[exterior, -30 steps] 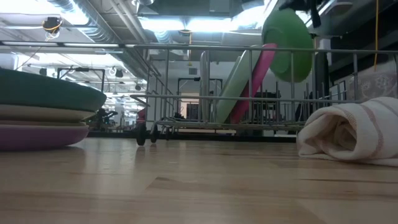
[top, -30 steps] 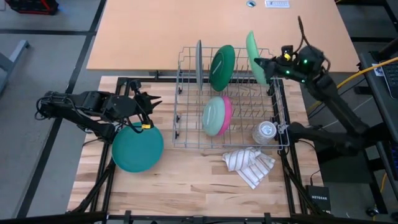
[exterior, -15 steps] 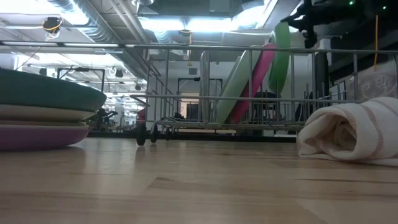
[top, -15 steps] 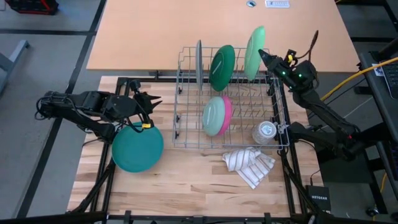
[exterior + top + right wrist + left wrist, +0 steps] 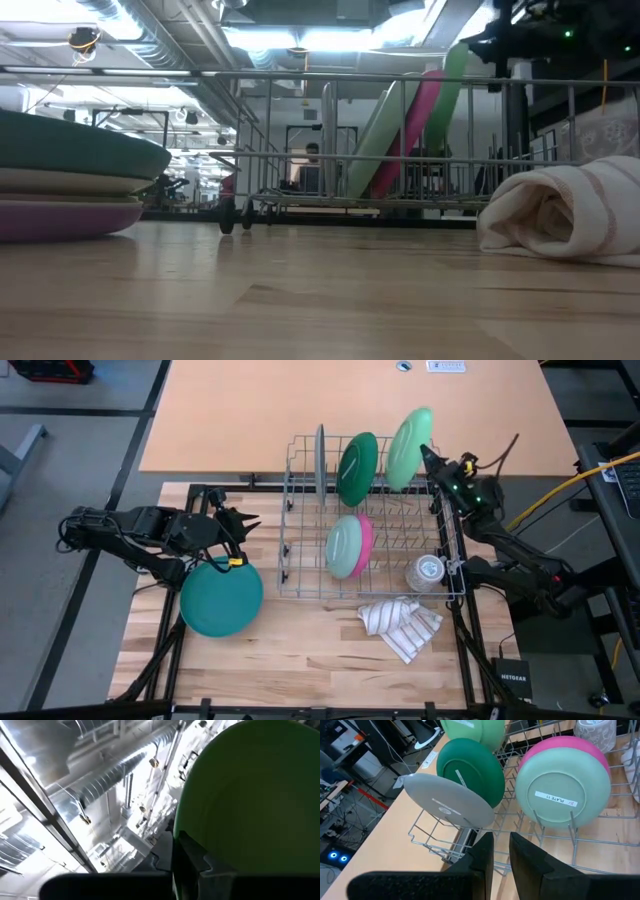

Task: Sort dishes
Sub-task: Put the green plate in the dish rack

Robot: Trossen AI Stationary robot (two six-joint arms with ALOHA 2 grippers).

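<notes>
The light green plate (image 5: 408, 448) leans in the back right corner of the wire rack (image 5: 300, 575), held at its edge by the right pincer (image 5: 428, 458). Only the low view shows the purple plate (image 5: 55, 218) under the teal plate (image 5: 221, 596). The left pincer (image 5: 244, 523), nearly closed and empty, hovers beside that stack on the bench (image 5: 300, 650).

Industrial lab/workshop: exposed ceiling ducts (image 5: 120, 20), strip lights, metal racks behind wooden table (image 5: 330, 660), cables.
</notes>
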